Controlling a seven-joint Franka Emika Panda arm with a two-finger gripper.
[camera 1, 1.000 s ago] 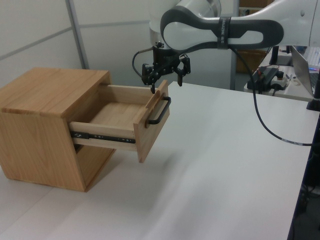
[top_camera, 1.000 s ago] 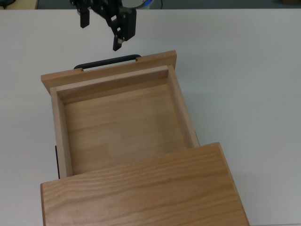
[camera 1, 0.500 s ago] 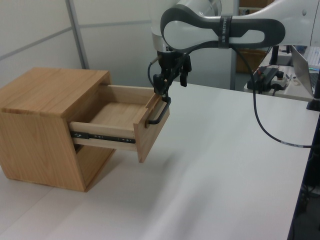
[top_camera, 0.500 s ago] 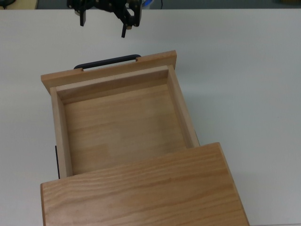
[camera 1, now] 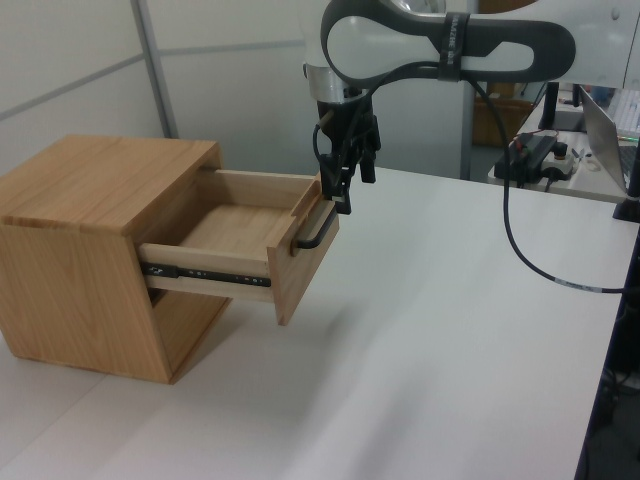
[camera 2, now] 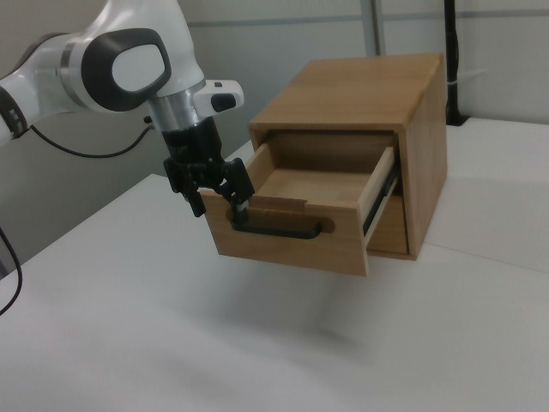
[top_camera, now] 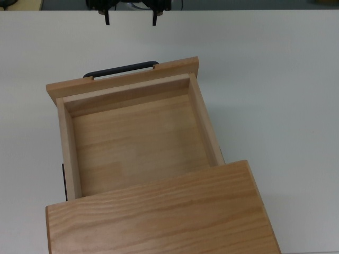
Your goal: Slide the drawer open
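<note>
The drawer point(camera 1: 245, 245) is standing pulled well out of its wooden box point(camera 1: 85, 260) while the empty, spread-fingered gripper point(top_camera: 130, 17) is hovering just beyond the black bar handle point(top_camera: 121, 69) (the natural hold; rigid, likely sliding lightly on runners).

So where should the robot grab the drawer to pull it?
Probably by the black bar handle on the drawer's front panel. It is long and thin and stands off the wood, leaving a gap behind it. The pincer could come at its middle from the open table side in front, one finger above the bar and one below, then close.
</note>
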